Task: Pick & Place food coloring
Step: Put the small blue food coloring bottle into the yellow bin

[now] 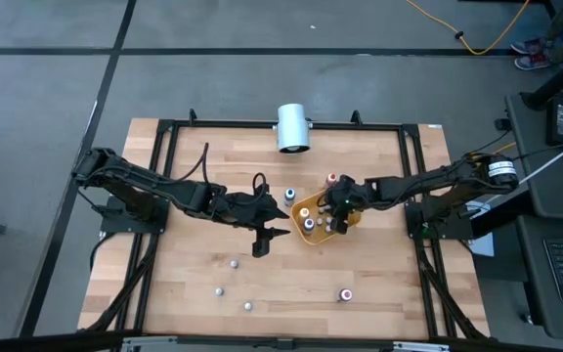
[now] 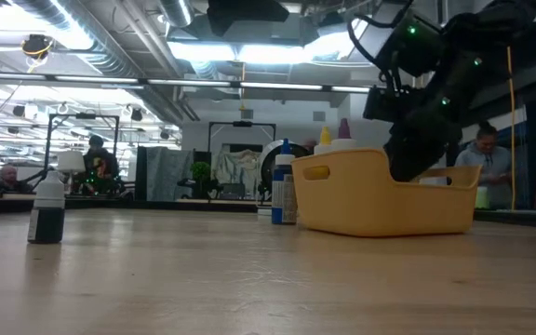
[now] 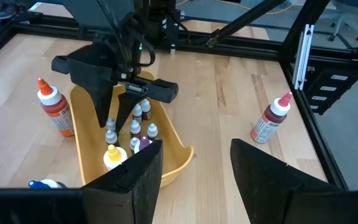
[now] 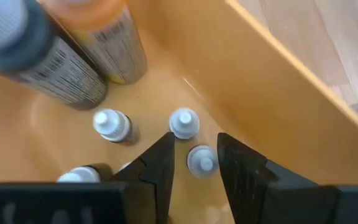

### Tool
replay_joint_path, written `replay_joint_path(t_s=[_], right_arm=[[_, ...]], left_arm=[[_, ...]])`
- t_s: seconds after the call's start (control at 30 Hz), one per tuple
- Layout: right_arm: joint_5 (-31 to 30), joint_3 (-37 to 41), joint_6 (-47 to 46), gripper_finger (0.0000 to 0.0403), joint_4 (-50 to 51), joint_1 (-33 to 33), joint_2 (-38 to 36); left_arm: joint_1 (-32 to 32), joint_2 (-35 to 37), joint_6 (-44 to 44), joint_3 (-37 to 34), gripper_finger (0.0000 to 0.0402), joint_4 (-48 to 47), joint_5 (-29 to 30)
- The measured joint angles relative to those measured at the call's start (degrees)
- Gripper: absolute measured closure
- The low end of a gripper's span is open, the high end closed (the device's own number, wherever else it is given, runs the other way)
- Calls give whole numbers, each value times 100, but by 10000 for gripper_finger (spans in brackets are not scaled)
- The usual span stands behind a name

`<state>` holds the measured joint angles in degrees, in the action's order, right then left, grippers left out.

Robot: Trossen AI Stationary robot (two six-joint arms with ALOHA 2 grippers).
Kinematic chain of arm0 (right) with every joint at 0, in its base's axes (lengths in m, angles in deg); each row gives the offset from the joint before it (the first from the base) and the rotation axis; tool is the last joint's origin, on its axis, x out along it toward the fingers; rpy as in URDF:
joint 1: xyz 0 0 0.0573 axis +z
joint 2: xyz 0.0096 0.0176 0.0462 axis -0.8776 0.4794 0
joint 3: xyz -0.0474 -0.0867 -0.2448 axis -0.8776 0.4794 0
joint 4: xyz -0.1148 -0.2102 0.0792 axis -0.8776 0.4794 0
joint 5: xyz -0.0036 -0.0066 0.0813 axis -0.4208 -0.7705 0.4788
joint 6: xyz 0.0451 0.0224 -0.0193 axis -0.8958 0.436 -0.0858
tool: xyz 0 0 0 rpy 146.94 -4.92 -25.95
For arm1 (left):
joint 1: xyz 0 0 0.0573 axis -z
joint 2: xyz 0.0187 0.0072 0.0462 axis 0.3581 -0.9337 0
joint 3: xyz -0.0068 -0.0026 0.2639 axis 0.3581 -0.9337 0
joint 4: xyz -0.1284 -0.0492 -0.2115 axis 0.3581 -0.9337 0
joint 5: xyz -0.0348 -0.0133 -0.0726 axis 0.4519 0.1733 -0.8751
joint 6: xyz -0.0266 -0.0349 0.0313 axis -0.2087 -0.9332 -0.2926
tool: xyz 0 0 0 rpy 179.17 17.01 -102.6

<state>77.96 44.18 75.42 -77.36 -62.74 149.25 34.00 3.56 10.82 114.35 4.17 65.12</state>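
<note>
Several tiny white-capped food coloring bottles [image 4: 112,124] stand upright on the floor of the orange-yellow tray [image 1: 304,208]. My right gripper [image 4: 196,144] reaches down into the tray, open. Its fingers stand on either side of one small bottle [image 4: 201,160], which stands on the tray floor, with a gap showing on one side. Three more small bottles [image 1: 231,262] stand on the wood near the front. My left gripper [image 1: 267,240] hangs open over the table's middle, left of the tray, with nothing between its fingers [image 3: 135,180].
Larger bottles stand in the tray [image 4: 104,37]. Outside it stand a blue-capped bottle [image 1: 289,195] and two red ones [image 1: 332,179] [image 1: 345,293]. A white cylinder [image 1: 292,128] lies at the far edge. A dark bottle [image 2: 47,209] shows in the low view.
</note>
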Motion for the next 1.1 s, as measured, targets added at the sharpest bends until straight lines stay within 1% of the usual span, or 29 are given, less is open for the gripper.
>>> replay_joint_path(t_s=[0.17, 0.3, 0.4, 0.43, 0.53, 0.6, 0.67, 0.73, 0.83, 0.97, 1.1], right_arm=[[39, -446, 134, 280, 437, 10, -206], [-33, -933, 378, 281, 1069, 12, -405], [-118, -1252, 570, 281, 1518, 17, -541], [-135, -1348, 585, 281, 1666, 23, -586], [-186, -1554, 599, 281, 1760, 96, -720], [-369, -1648, 603, 281, 1713, 185, -786], [-646, -1738, 619, 281, 1645, 265, -801], [-872, -1832, 626, 281, 1611, 333, -799], [-1025, -1898, 645, 281, 1344, 393, -799], [-1108, -1898, 651, 281, 918, 428, -797], [-1111, -1898, 769, 281, 727, 428, -793]], left_arm=[[0, 0, 86, 0, 217, 0, 2], [0, 134, 127, 0, 217, -67, 3], [24, 399, 30, 4, 217, -438, -11], [56, 516, -74, 7, 217, -737, -15], [220, 729, -533, 7, 217, -1761, -25], [423, 747, -856, 2, 217, -2376, -40], [678, 742, -1126, -41, 217, -2652, -100], [932, 702, -1435, -195, 217, -2632, -209], [1264, 690, -1992, -476, 217, -2644, -209], [1627, 693, -2790, -876, 217, -2621, 23], [1991, 689, -3508, -1430, 217, -2069, 284]])
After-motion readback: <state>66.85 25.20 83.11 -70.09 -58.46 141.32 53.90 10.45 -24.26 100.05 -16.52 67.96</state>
